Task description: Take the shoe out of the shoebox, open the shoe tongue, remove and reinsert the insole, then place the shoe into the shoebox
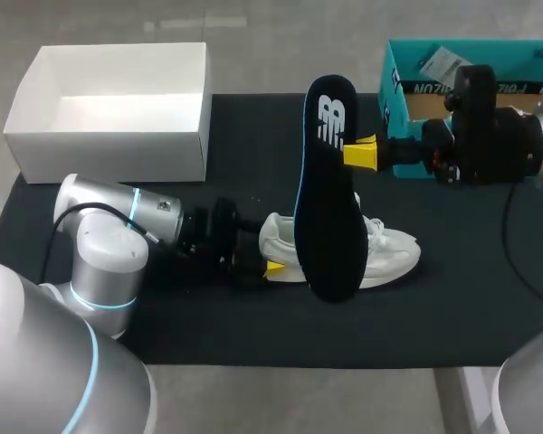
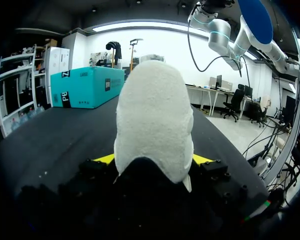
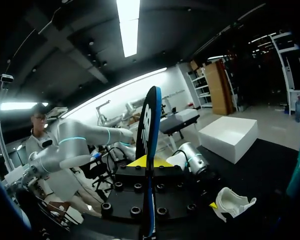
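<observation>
A white shoe (image 1: 389,253) stands upright on the black mat (image 1: 208,316), heel toward my left arm. My left gripper (image 1: 271,267) is shut on its heel; in the left wrist view the heel (image 2: 152,125) fills the space between the yellow fingertips (image 2: 106,159). Above the shoe, a black insole (image 1: 326,217) with a blue rim stands on edge, tilted, with my right gripper (image 1: 360,152) shut on its rim near the upper end. The right wrist view shows the insole (image 3: 149,150) edge-on between the fingers, with the shoe (image 3: 232,202) down on the mat beyond.
A teal shoebox (image 1: 452,68) sits open at the back right, behind my right arm. An open white box (image 1: 109,108) stands at the back left, partly on the mat. The mat's front strip holds nothing.
</observation>
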